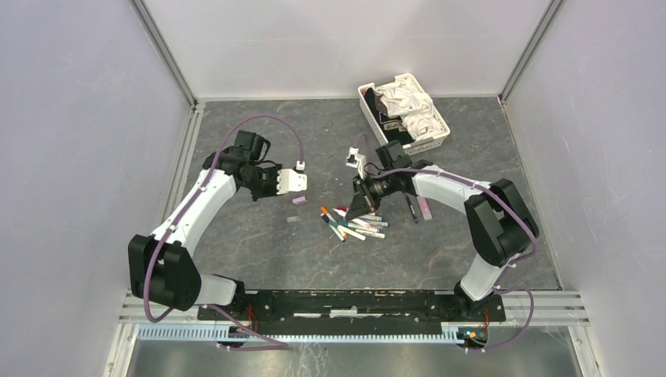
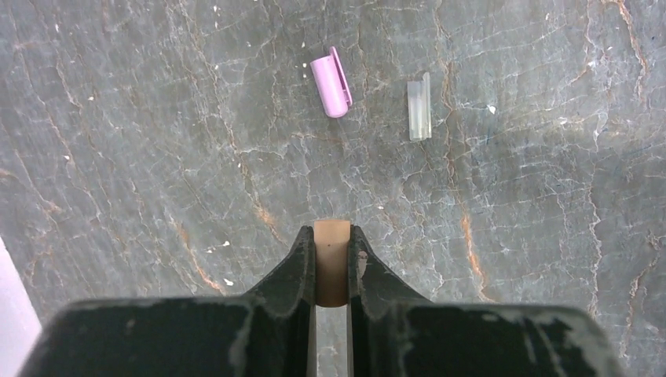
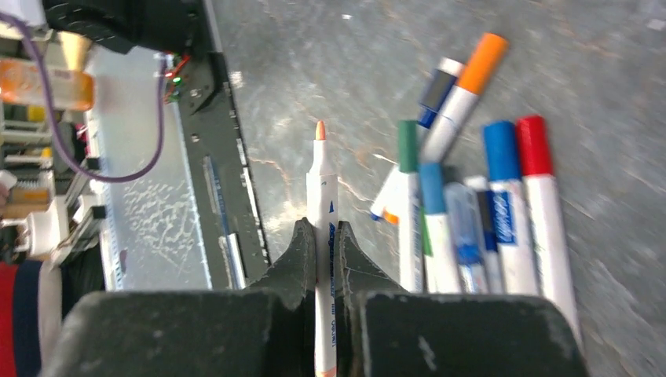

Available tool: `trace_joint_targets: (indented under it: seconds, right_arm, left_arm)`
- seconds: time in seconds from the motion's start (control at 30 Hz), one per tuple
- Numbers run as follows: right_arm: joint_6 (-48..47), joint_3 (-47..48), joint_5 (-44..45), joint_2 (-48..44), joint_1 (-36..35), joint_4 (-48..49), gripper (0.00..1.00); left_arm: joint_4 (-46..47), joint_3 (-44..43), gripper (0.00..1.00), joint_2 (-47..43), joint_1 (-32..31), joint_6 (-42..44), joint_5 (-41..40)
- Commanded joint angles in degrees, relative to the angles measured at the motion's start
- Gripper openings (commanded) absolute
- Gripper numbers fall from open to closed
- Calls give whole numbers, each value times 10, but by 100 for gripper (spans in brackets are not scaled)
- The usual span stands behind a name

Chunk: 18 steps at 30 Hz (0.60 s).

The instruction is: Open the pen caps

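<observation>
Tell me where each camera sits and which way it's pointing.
Top external: above and behind the left arm and right arm, both in view, looking down at the table.
Left wrist: on the left arm, looking down past the left pincer, shut on a peach cap, at a pink cap.
Right wrist: on the right arm, looking past the right pincer, shut on an uncapped pen, toward the pen pile.
Shared: the pen pile appears in top and right-wrist views.

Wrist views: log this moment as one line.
left fingers shut on peach cap | right fingers shut on uncapped orange-tipped pen | pink cap, clear cap loose on table | pen pile beside right fingers
</observation>
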<state>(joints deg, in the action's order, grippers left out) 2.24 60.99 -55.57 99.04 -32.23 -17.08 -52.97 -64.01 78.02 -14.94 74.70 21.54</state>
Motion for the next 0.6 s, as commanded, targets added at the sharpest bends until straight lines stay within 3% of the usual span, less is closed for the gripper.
trace_joint_targets:
  seconds: [0.0, 0.2, 0.37, 0.47, 0.57]
  right_arm:
    - [-15, -5, 94, -55, 28, -24, 0]
    - [87, -123, 394, -179, 135, 45, 0]
    - [108, -216, 578, -259, 186, 84, 0]
    - [118, -258, 661, -284, 205, 106, 0]
    - [116, -279, 692, -281, 217, 130, 0]
  left_arm:
    - [35, 18, 2, -8, -3, 7, 31]
    - [150, 110, 2, 25, -2, -69, 32]
    - [288, 173, 2, 57, -4, -142, -12]
    - [296, 171, 3, 79, -5, -160, -12]
    - [300, 167, 12, 97, -6, -174, -10]
